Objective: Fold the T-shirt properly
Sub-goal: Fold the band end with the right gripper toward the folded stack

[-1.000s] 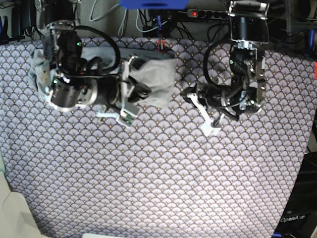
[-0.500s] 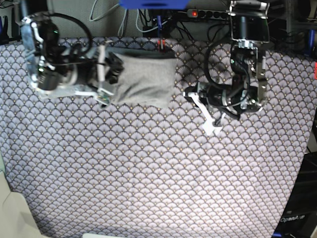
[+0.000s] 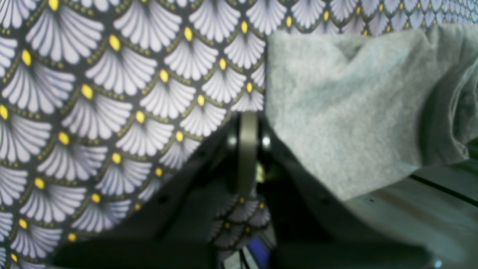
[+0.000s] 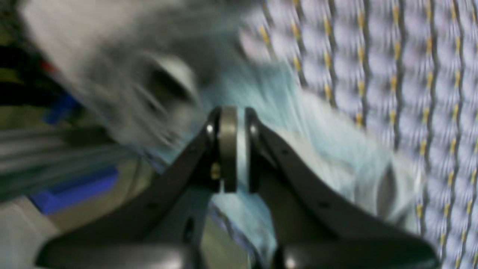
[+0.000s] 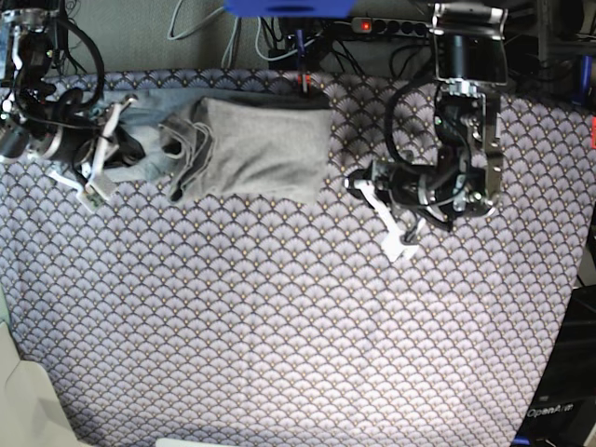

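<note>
The grey T-shirt (image 5: 265, 149) lies folded at the back middle of the patterned tablecloth (image 5: 279, 326). Rumpled folds run along its left side, and a flatter part reaches further left. My right gripper (image 5: 104, 149) is at that left part, shut, with nothing between its pads (image 4: 227, 149); this view is motion-blurred. My left gripper (image 5: 382, 219) hangs just right of the shirt's near right corner. Its pads (image 3: 248, 149) are pressed together with nothing between them, and the T-shirt (image 3: 354, 104) lies just beyond the tips.
A power strip (image 5: 391, 26) and cables run behind the table's back edge, with a blue object (image 5: 289, 7) above them. A black box (image 5: 559, 410) stands past the right front corner. A pale object (image 5: 28, 400) sits at the front left.
My right arm has swept from over the shirt out to the far left, uncovering the folded body and its rumpled left side. The left arm has barely moved.
</note>
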Robot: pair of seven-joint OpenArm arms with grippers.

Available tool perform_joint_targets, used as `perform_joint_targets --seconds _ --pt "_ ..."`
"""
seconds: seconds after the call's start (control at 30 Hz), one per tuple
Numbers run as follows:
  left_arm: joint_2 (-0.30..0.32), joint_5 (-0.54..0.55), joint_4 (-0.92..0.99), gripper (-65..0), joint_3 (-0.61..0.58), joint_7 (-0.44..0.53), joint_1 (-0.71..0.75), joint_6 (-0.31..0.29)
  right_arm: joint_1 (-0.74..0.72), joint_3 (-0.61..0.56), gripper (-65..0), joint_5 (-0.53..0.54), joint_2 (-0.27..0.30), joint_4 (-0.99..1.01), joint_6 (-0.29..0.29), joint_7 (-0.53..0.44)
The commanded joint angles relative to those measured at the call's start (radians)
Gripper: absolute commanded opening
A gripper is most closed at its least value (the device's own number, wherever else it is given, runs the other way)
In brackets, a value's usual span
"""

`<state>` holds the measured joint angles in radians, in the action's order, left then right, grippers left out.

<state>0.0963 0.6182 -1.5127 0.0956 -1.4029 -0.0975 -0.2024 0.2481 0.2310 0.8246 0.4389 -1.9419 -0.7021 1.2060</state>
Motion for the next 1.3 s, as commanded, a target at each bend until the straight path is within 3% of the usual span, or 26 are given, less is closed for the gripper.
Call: perform_joint_targets --seconds 0.0,0.4,0.53,0.8,1.03,1.27 --pt "0.0 0.013 -0.016 -65.0 -0.001 0.007 -0.017 -0.001 -0.014 0.005 -62.1 0.058 0.002 -0.035 0.004 -0.021" --pt "0.0 0.01 -0.016 -65.0 0.002 0.007 -0.015 -0.001 -0.203 -0.388 -62.1 0.078 -0.139 -0.037 0.004 0.013" --pt "0.001 0.013 -0.016 -65.0 0.002 0.007 -0.012 -0.001 -0.198 -0.44 -62.1 0.077 -0.144 0.0 0.004 -0.01" --pt "0.001 0.013 -0.016 -65.0 0.002 0.007 -0.011 -0.001 -0.129 -0.442 -62.1 -0.087 -0.125 0.154 0.004 -0.122" --pt "0.001 0.015 -0.016 -65.0 0.002 0.007 -0.012 -0.001 -0.071 -0.431 -62.4 -0.113 -0.01 0.154 0.004 -0.202" --pt "0.0 0.015 -0.016 -65.0 0.002 0.007 -0.014 -0.001 -0.025 -0.247 -62.4 -0.115 0.044 0.154 0.004 -0.214"
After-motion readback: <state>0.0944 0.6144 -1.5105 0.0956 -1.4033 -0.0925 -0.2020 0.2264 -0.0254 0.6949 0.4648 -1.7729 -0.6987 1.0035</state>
